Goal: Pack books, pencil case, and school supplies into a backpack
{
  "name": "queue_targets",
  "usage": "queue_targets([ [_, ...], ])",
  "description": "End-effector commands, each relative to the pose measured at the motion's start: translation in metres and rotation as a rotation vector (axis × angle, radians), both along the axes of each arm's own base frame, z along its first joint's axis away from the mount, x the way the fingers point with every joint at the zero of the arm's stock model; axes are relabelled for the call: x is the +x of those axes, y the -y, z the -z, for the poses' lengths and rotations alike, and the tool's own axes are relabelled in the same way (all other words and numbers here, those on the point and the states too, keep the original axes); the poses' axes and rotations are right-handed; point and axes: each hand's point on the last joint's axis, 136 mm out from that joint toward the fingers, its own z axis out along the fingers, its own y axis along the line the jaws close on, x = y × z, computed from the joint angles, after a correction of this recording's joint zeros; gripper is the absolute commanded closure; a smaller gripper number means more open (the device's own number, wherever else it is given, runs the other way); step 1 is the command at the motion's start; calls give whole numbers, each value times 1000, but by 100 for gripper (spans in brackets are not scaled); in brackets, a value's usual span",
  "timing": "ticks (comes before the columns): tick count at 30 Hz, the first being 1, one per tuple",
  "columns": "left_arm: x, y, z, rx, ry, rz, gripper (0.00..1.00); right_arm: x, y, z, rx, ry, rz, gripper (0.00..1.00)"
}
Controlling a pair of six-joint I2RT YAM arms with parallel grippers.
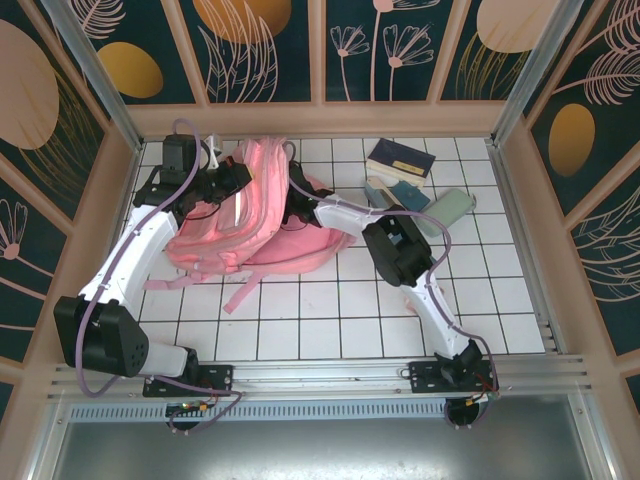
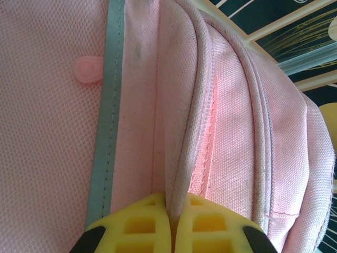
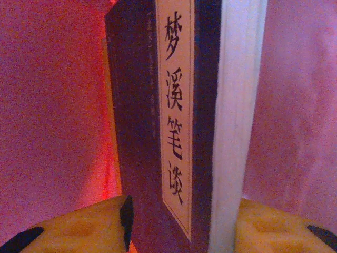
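The pink backpack [image 1: 215,245] lies on the white tiled table, left of centre. My left gripper [image 2: 176,203] is shut on a piped edge of the backpack's opening [image 2: 184,158] and holds it up. My right gripper [image 3: 181,211] is inside the backpack, pink fabric on both sides. A dark navy book [image 3: 142,132] with a pale label stands tilted between its yellow fingers [image 3: 84,226], which stand apart. Another navy book [image 1: 400,160] lies at the back right. Teal pads [image 1: 400,192] and a pale mint pouch [image 1: 450,208] lie beside it.
The backpack's straps [image 1: 240,290] trail toward the near edge. Wooden frame walls with patterned panels close in the table on three sides. A metal rail [image 1: 330,375] runs along the near edge by the arm bases.
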Motion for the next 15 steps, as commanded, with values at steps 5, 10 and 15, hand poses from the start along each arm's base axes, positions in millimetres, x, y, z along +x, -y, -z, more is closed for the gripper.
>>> queue_targets([
  [5, 8, 6, -41, -34, 153, 40, 100, -12, 5, -21, 21, 16, -37, 96],
  [10, 8, 7, -39, -45, 146, 43, 100, -21, -13, -15, 69, -17, -86, 100],
  [15, 7, 5, -37, -36, 146, 35, 100, -24, -33, -1, 60, -46, -136, 100],
])
